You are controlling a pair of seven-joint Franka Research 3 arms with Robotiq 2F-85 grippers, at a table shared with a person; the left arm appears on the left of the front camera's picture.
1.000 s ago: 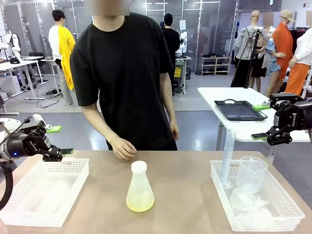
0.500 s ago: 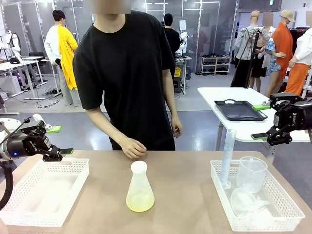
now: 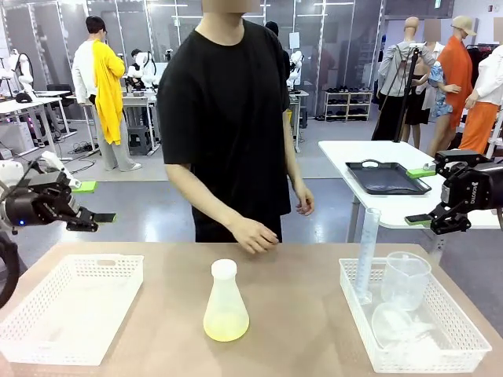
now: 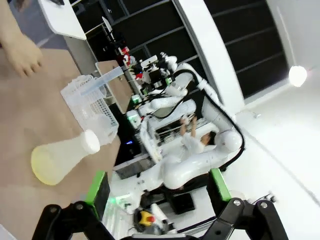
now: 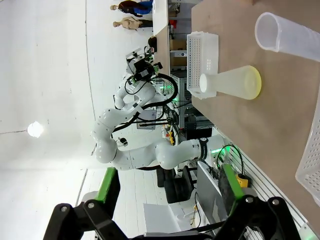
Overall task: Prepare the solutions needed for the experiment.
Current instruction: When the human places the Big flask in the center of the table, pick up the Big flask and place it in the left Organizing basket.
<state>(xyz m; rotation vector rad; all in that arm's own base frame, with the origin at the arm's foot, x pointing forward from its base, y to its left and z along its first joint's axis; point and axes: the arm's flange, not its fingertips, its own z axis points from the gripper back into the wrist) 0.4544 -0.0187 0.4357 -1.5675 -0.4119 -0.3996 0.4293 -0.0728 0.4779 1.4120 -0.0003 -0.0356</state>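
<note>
A frosted-white conical flask point(image 3: 225, 298) stands upright at the table's middle, with the solutions point(image 3: 225, 327) as a shallow pale yellow-green layer in its bottom. My left gripper point(image 3: 93, 203) hovers open and empty above the table's far left corner. Off the table's right edge, my right gripper point(image 3: 419, 195) hangs open and empty in the air. In the left wrist view the flask point(image 4: 62, 159) lies beyond my open gripper point(image 4: 157, 189). The right wrist view has the flask point(image 5: 229, 82) far past the open gripper point(image 5: 167, 187). The person's hand point(image 3: 255, 236) rests at the far edge behind the flask.
A white basket point(image 3: 78, 261) lies at the front left. Another white basket point(image 3: 470, 330) at the front right holds a tall measuring cylinder point(image 3: 365, 255) and a clear beaker point(image 3: 405, 279). A side table with a black tray point(image 3: 387, 177) stands behind the right gripper.
The person has stepped to the right, and the hand slid right along the far edge. My left gripper rose. The right arm stayed still.
</note>
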